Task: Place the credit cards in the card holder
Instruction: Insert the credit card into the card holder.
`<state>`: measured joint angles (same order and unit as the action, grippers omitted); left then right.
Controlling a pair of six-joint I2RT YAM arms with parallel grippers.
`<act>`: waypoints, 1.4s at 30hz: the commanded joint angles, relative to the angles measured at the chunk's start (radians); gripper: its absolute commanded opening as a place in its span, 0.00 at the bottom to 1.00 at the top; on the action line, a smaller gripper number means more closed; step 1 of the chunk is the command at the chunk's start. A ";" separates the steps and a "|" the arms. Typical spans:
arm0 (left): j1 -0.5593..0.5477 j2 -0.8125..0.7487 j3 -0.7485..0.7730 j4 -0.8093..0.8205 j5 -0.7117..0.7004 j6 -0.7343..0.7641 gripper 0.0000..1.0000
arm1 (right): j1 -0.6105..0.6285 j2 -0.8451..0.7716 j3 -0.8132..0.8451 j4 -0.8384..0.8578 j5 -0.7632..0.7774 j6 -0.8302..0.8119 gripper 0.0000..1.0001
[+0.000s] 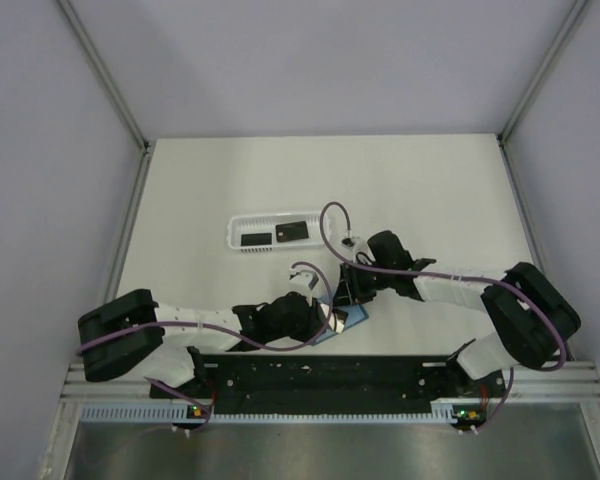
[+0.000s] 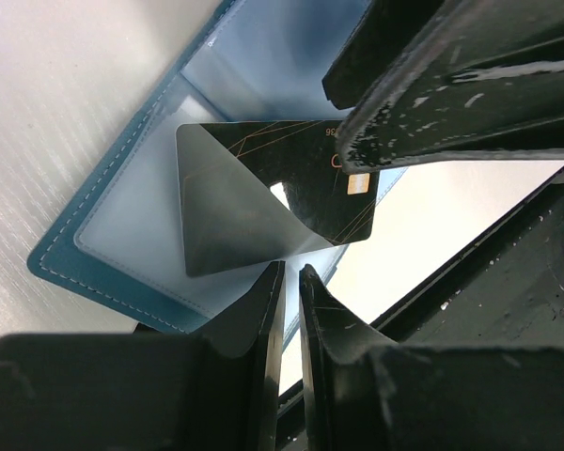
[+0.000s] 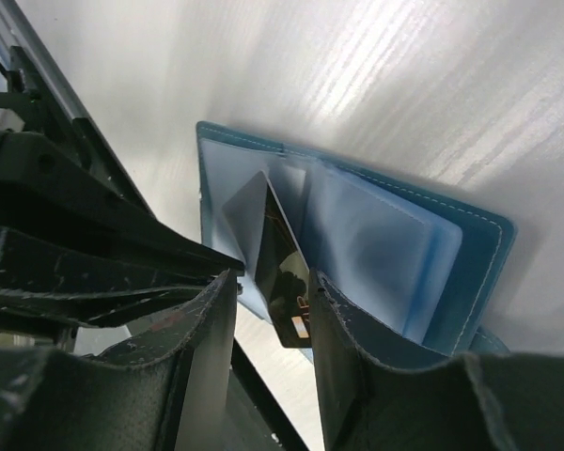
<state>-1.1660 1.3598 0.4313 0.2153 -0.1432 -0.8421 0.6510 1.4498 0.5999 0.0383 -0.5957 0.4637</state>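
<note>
Card holder (image 2: 122,221) lies open on surface (image 1: 380,180), near front edge, between both arms. Black credit card (image 2: 263,178) has one end under clear sleeve; chip end sticks out, long side pointing at right pincer (image 3: 274,282). Its jaws stand half spread around card; real grip, cannot tell. Left pincer (image 2: 289,274) almost pressed together, seems pinching holder edge. Holder blue, soft, pale stitches.

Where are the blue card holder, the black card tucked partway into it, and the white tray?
card holder (image 2: 122,225), left wrist view, on its clear inner sleeve.
credit card (image 2: 291,155), left wrist view, on its dark face.
white basket tray (image 1: 233,232), top external view, on its left end wall.
</note>
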 commanded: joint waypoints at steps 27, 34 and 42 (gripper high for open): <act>-0.003 0.006 -0.003 -0.099 -0.059 0.003 0.20 | -0.004 0.081 -0.109 0.225 -0.087 0.075 0.00; -0.003 -0.091 -0.012 -0.145 -0.105 -0.002 0.31 | -0.004 0.081 -0.132 0.258 -0.059 0.107 0.00; -0.003 -0.218 -0.055 -0.200 -0.190 -0.002 0.43 | -0.005 0.077 -0.140 0.282 -0.033 0.128 0.00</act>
<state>-1.1675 1.1778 0.3985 0.0528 -0.2604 -0.8467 0.6456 1.5215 0.4690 0.2699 -0.6476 0.5823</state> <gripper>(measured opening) 0.419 0.008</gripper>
